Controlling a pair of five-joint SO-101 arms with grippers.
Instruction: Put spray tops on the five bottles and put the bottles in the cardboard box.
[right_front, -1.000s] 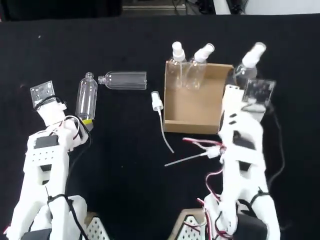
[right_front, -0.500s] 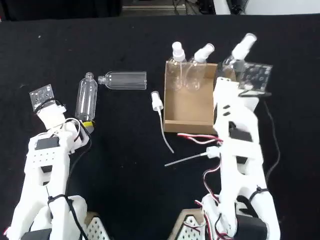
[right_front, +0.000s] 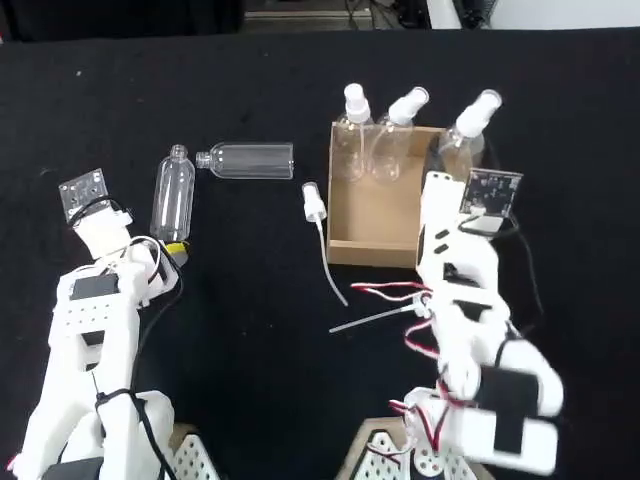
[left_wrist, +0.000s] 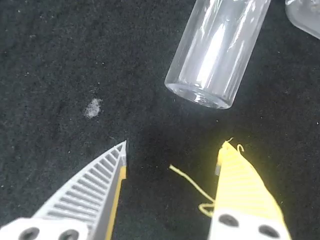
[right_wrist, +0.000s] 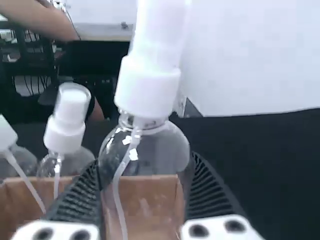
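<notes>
My right gripper (right_front: 447, 168) is shut on a clear bottle (right_front: 466, 132) with a white spray top and holds it tilted at the cardboard box's (right_front: 372, 222) far right corner. In the right wrist view that bottle (right_wrist: 145, 150) sits between my fingers (right_wrist: 75, 200), just above the box wall (right_wrist: 150, 197). Two capped bottles (right_front: 353, 135) (right_front: 395, 135) lean in the box's far side. Two bottles without tops (right_front: 172, 195) (right_front: 246, 160) lie on the left. My left gripper (right_front: 166, 254) (left_wrist: 175, 147) rests open just short of the nearer bottle's base (left_wrist: 215, 55).
One loose spray top (right_front: 314, 203) with its tube lies just left of the box. A second one (right_front: 420, 306) lies in front of the box, partly under the right arm. The table is covered in black cloth (right_front: 250, 330).
The right arm has swung left with the capped bottle, from outside the box's right side to its far right corner. The left arm has kept still.
</notes>
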